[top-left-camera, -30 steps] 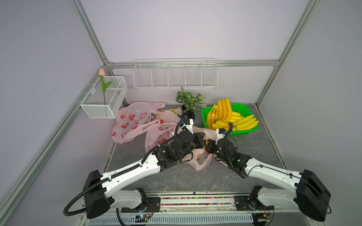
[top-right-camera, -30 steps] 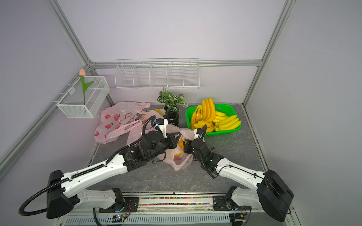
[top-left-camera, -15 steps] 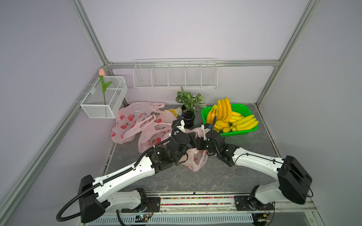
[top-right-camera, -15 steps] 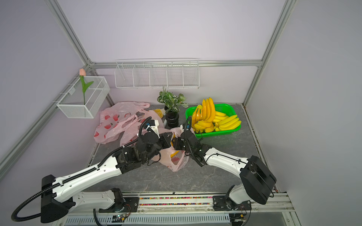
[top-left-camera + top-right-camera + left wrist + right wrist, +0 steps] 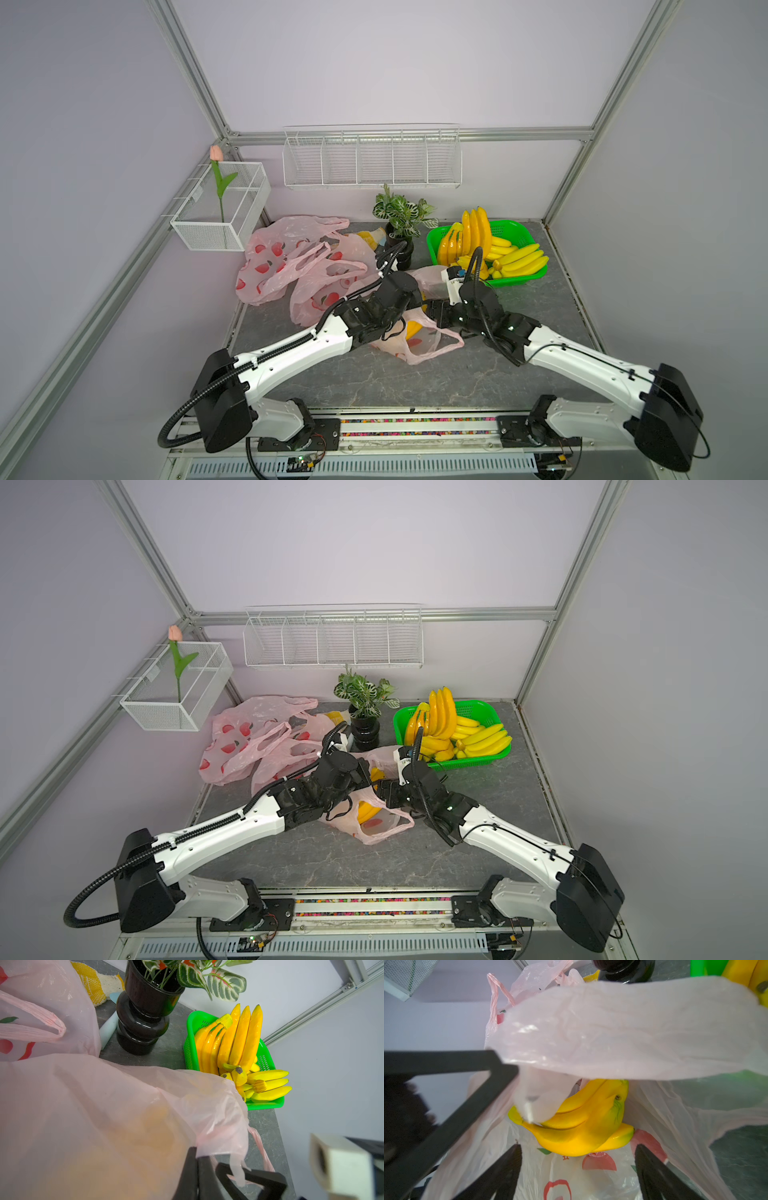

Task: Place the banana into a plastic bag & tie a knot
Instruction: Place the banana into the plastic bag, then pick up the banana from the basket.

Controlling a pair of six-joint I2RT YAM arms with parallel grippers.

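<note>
Banana [image 5: 581,1126] inside plastic bag [image 5: 419,345]; left fingers [image 5: 190,1174] clamped on its rim; right fingers [image 5: 504,1174], three o'clock, spread, empty.

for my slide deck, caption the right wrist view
Open right hand facing the banana bunch inside the pink plastic bag

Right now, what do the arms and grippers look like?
The left arm and right arm have white links, black joint housings and black wrists. A black ribbed hose loops from the left shoulder; thin black cables run along the right one. The left gripper and right gripper have tapered matte-black fingers. A white camera box sits on the right wrist.
</note>
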